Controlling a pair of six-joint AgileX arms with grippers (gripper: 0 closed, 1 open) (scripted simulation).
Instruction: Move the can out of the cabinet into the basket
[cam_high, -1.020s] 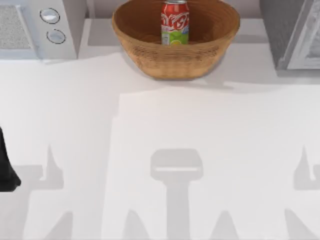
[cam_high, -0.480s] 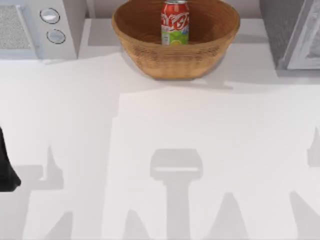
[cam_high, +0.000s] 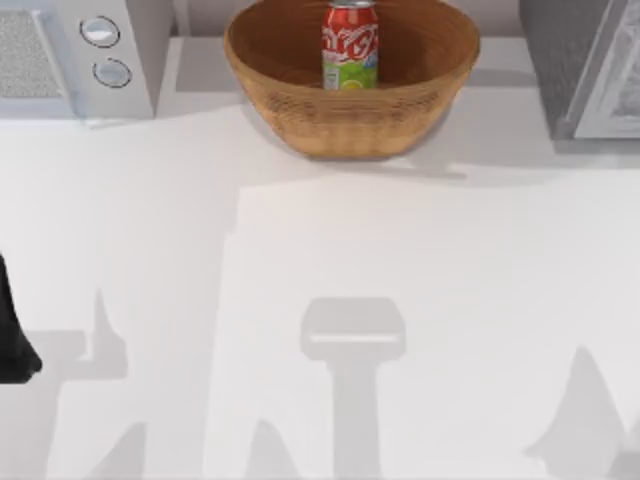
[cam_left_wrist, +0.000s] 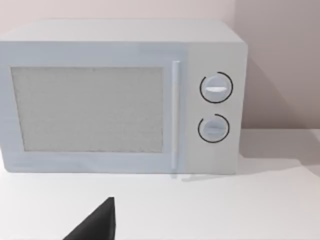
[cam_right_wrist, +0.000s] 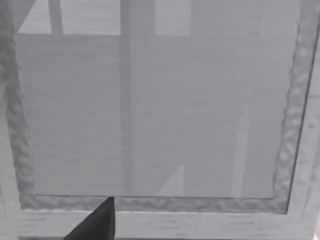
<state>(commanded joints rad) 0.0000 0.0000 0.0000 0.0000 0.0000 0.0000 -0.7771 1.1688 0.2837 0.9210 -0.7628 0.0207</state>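
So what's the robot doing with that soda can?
Nothing is holding the can right now. It stands upright inside the basket at the back of the table, so the job looks done. The cabinet sits at the back right. The left arm waits at the table's left edge. The right wrist view faces the cabinet's door.

The broad white table lies open across its middle and front. Along the back stand a white two-knob microwave, a tan woven wicker basket (red can upright inside), and a grey speckled cabinet at right.
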